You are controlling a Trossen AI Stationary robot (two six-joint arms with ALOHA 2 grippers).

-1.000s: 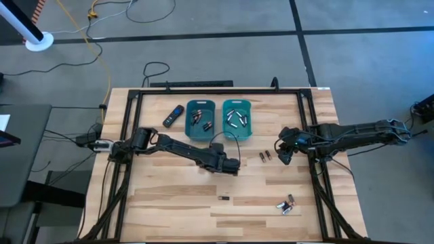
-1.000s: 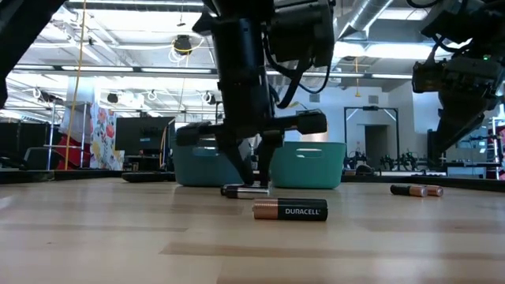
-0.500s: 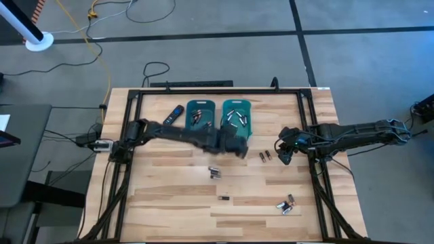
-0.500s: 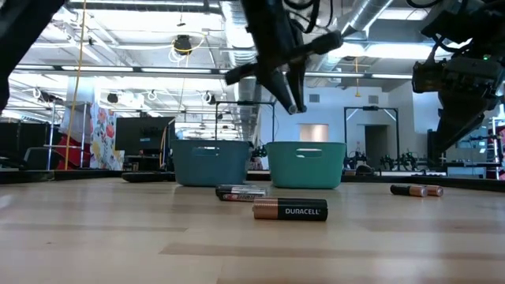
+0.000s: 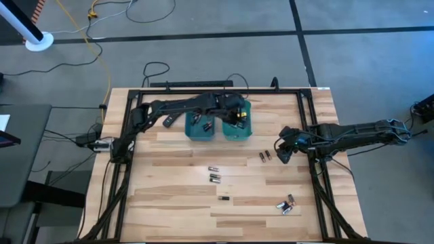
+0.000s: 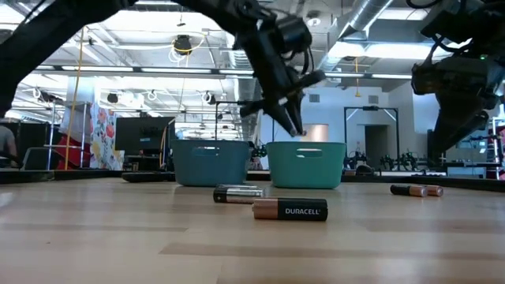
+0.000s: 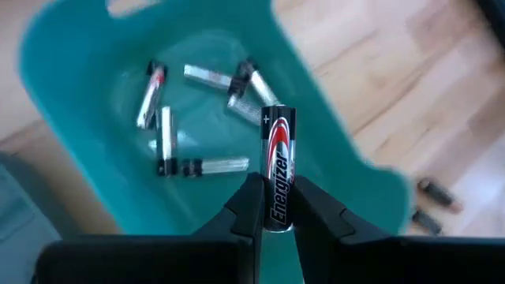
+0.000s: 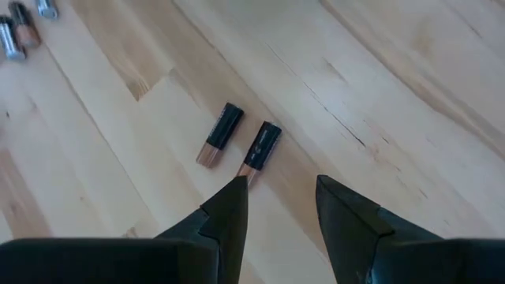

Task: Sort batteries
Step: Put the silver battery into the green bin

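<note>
My left gripper (image 5: 239,115) hangs over the right teal bin (image 5: 245,129), shut on a silver-and-black battery (image 7: 278,158). Several silvery batteries (image 7: 207,166) lie in that bin. The left teal bin (image 5: 192,130) holds darker ones. My right gripper (image 8: 280,197) stands open at the table's right, just above two dark copper-ended batteries (image 8: 260,147) that lie flat on the wood. More batteries lie loose: three (image 5: 214,173) at mid-table, one (image 6: 289,210) nearer the front, a few (image 5: 287,203) at the front right. My left gripper pinches the battery's lower end (image 7: 276,214) between its two fingers. The fingers (image 6: 296,126) slant down from above, and the battery stands out past their tips along them. It is lifted clear, over the inside of the right bin.
A flat black remote-like device (image 5: 173,115) lies left of the bins. A black frame (image 5: 203,91) runs along the table's far edge and down both sides. Bare wood lies between the bins and the loose batteries.
My left gripper has risen from the middle of the table and swung toward the far edge, ending above the right teal bin; its wrist has rolled on the way. Three batteries stay on the wood where it was.
</note>
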